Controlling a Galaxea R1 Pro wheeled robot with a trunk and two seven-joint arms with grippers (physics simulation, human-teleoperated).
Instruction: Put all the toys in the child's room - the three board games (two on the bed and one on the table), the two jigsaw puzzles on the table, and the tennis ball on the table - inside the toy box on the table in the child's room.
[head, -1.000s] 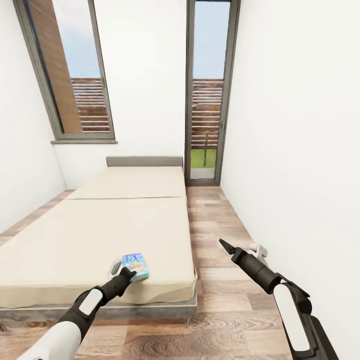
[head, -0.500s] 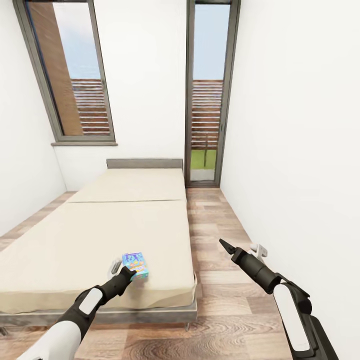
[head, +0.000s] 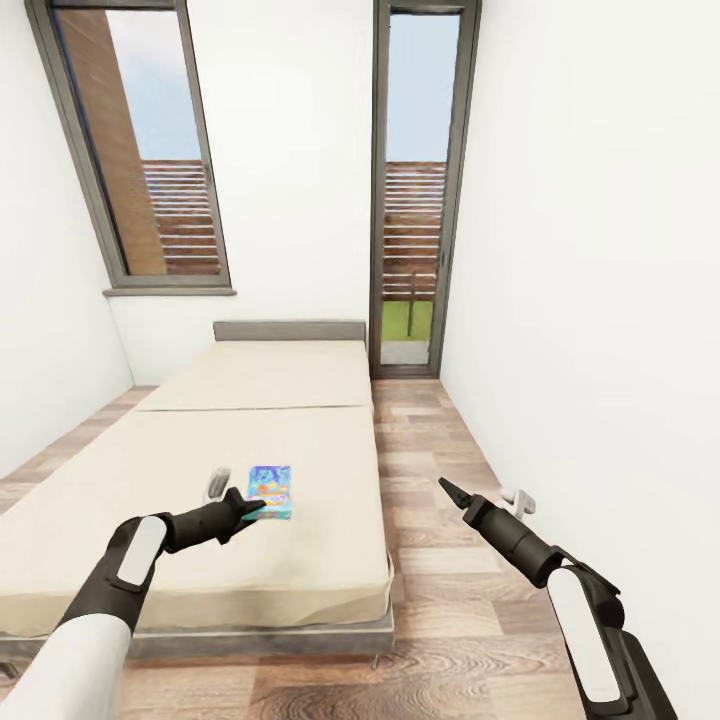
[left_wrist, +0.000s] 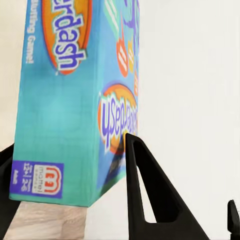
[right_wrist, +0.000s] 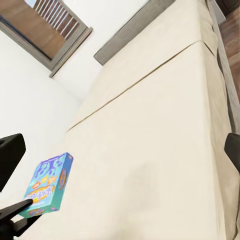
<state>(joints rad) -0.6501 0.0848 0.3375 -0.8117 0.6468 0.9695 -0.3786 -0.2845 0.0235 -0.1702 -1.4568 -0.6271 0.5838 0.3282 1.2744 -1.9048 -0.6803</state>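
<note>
Small blue printed cardboard board game box (head: 270, 492) is held up above plain cream mattress of long low bed (head: 150, 480), near its foot end, toward floor-side edge. Left gripper (head: 250, 507) at box's near edge, black fingers (left_wrist: 150, 200) clamped on either side of box. Right gripper (head: 447, 490) over wood-plank floor (head: 440, 450) beside bed, holding nothing; jaw open.

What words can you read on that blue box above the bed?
"...erdash", cut off at the start by the picture's edge: big blue letters on an orange oval on the board game, left wrist view.
The same word again on a second oval, on the box's next face.
"...Game!": small line along one edge, its start unclear.
"Mattel" logo: blue corner patch; the print beside it is too small.
Head and right wrist views: too blurred.
</note>
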